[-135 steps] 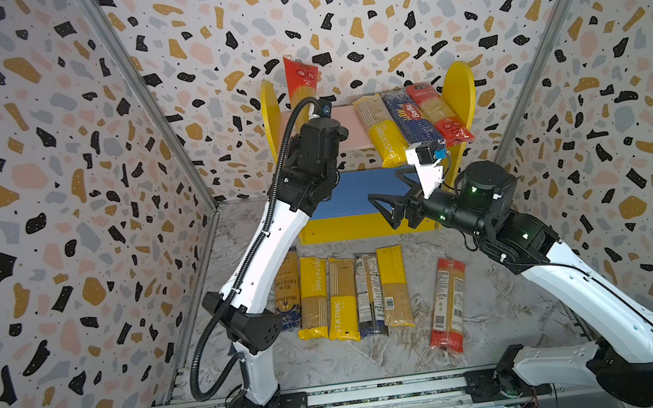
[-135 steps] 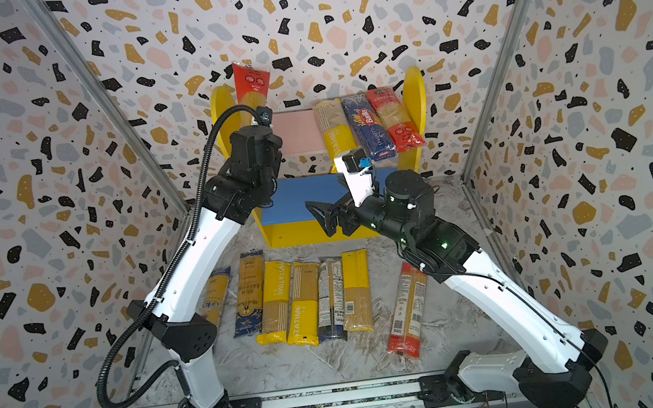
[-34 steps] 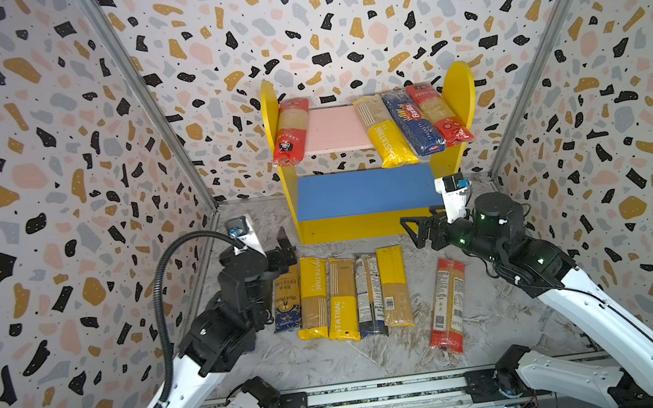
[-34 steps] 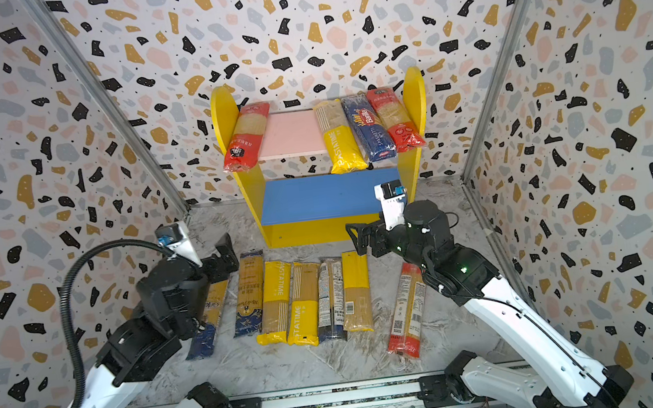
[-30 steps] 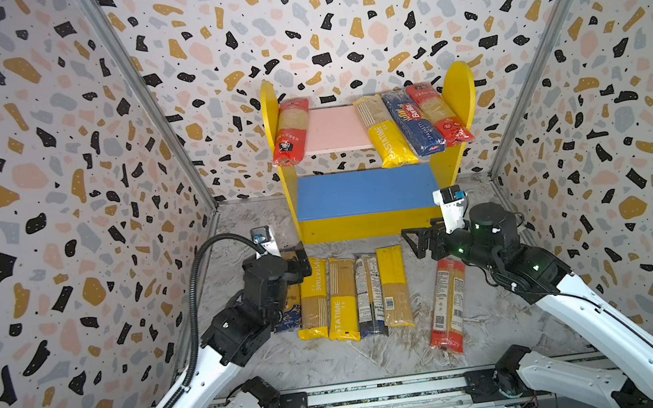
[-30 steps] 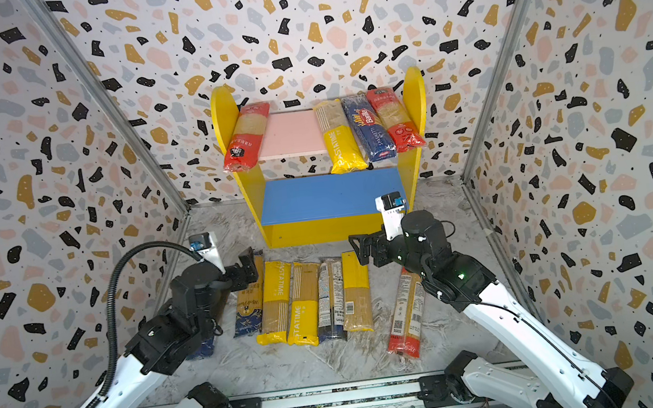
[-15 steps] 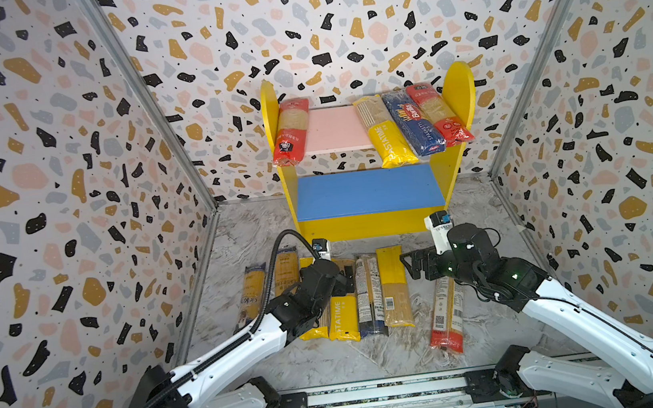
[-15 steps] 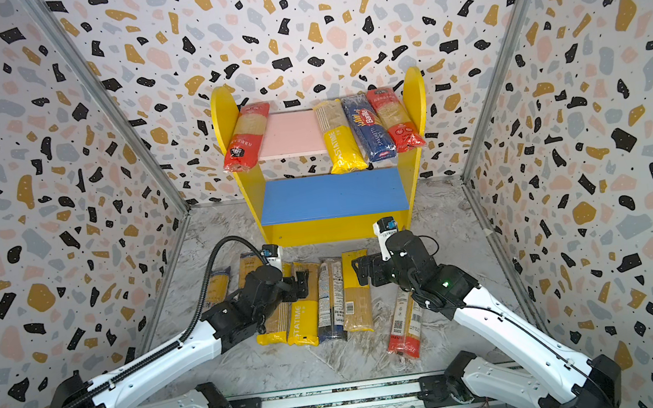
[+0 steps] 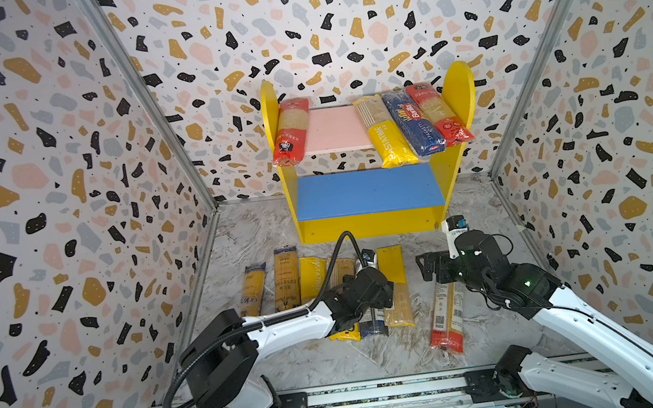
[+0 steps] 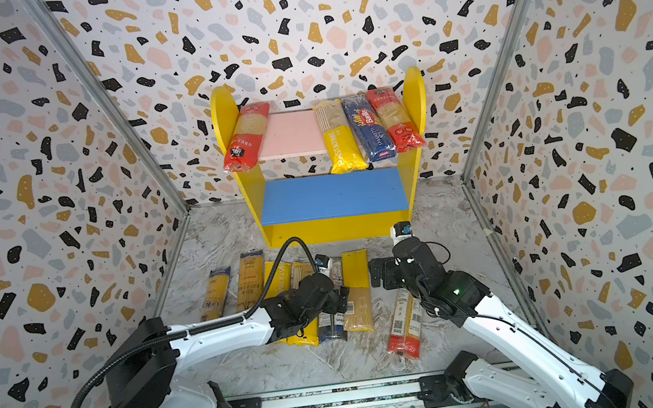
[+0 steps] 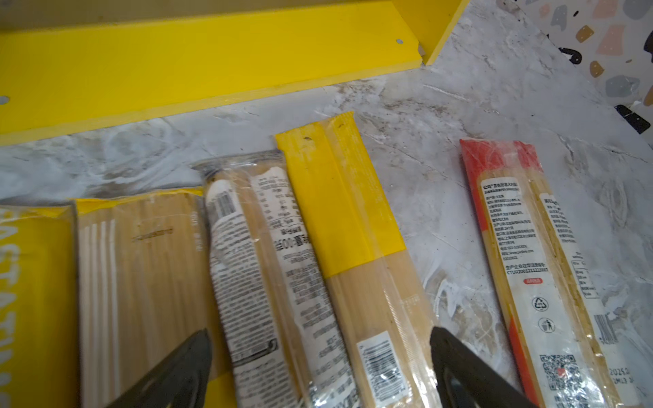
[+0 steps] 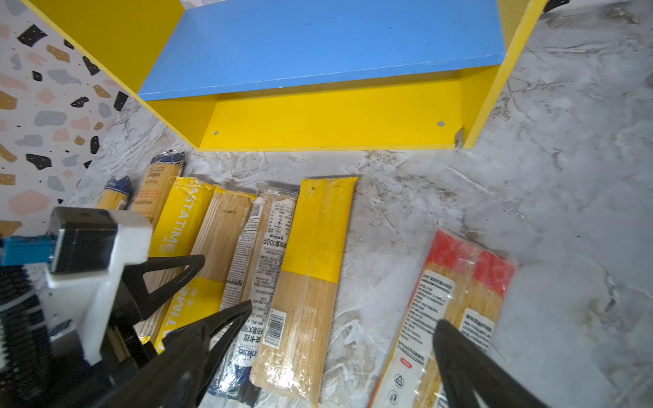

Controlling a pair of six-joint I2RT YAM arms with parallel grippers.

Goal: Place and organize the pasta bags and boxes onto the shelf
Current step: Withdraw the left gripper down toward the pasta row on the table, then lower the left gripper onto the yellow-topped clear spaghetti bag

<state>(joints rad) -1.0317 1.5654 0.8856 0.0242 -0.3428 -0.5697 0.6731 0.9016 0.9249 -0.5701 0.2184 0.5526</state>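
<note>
Left wrist view puts the left jaws wide apart and empty, low over the row of packets on the surface. Between their tips lie two: a clear packet covered in dense black print, and a yellow packet with a barcode near its close end. Both run lengthwise away from the jaws toward the shelf, so the opening spans their width; which one is meant I cannot tell. Just past one tip, apart from the row, lies the red packet, back up, with Chinese print, a QR code and a recycling mark.

Right wrist view has the right jaws equally wide and empty, hovering near that packet's shelf-ward end. The right arm looks nearer to it, the left arm to the row's middle. Farther along the row come a PASTATIME packet and two blue-topped packets.

In both top views the blue board holds nothing. The pink board carries four more, ends overhanging its front: a red-ended packet, a second PASTATIME packet, a Barilla packet marked "SPAGHETTI", and a last red packet.
</note>
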